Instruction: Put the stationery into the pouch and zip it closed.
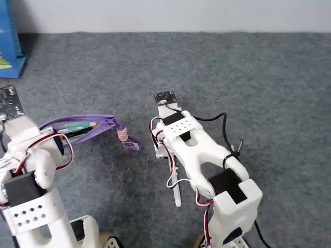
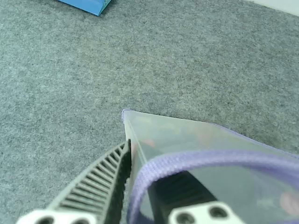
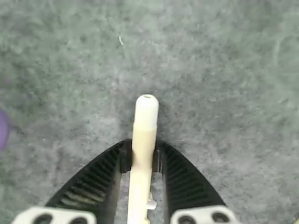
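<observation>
Overhead, grey carpet (image 1: pixel 269 82) covers the table. At the lower left of the frame, the left gripper (image 2: pixel 135 158) pinches the rim of a clear, purple-edged pouch (image 1: pixel 83 119). The pouch's mouth gapes open with coloured stationery inside, and its pink zip pull (image 1: pixel 123 135) lies toward the centre. Just right of centre, the right gripper (image 3: pixel 141 151) is clamped on a white pen (image 3: pixel 145 116), which points toward the bottom edge. A blue box (image 1: pixel 9 46) sits at the upper left.

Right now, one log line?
left gripper: shut on pouch edge | right gripper: shut on white pen | pouch: open
</observation>
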Available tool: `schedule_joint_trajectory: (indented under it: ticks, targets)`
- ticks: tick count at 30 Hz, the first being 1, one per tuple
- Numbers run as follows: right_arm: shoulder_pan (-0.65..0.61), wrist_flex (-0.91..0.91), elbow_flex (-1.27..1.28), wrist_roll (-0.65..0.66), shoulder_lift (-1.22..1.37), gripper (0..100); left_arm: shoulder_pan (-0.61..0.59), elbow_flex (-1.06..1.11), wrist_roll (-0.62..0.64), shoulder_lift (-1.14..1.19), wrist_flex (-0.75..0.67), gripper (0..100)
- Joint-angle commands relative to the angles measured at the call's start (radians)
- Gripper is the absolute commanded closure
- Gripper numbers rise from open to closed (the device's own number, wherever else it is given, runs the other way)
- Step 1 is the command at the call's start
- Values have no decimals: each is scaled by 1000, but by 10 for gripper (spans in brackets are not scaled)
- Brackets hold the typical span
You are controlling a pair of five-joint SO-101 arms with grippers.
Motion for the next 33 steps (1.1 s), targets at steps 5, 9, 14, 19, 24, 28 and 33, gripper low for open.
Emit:
schedule_joint_trajectory:
  ticks: [5, 9, 14, 19, 24, 28, 33]
  targets:
    - [-8, -2, 97, 78, -252, 991, 3, -5, -2, -9, -25, 989]
    - [25, -2, 147, 78, -487, 991, 3, -5, 18, -9, -25, 989]
    - [4, -61, 172, 100, -762, 991, 23, -12, 25, -6, -15, 989]
    - [-35, -209, 235, 107, -946, 991, 109, -16, 46, -11, -25, 989]
    - [-39, -331, 324, 107, -1059, 991, 201, -53, 66, -12, -28, 989]
    - [-41, -427, 359, 114, -1147, 991, 235, -79, 81, -12, -29, 989]
    - [-44, -530, 359, 114, -1237, 991, 259, -73, 87, -9, -31, 989]
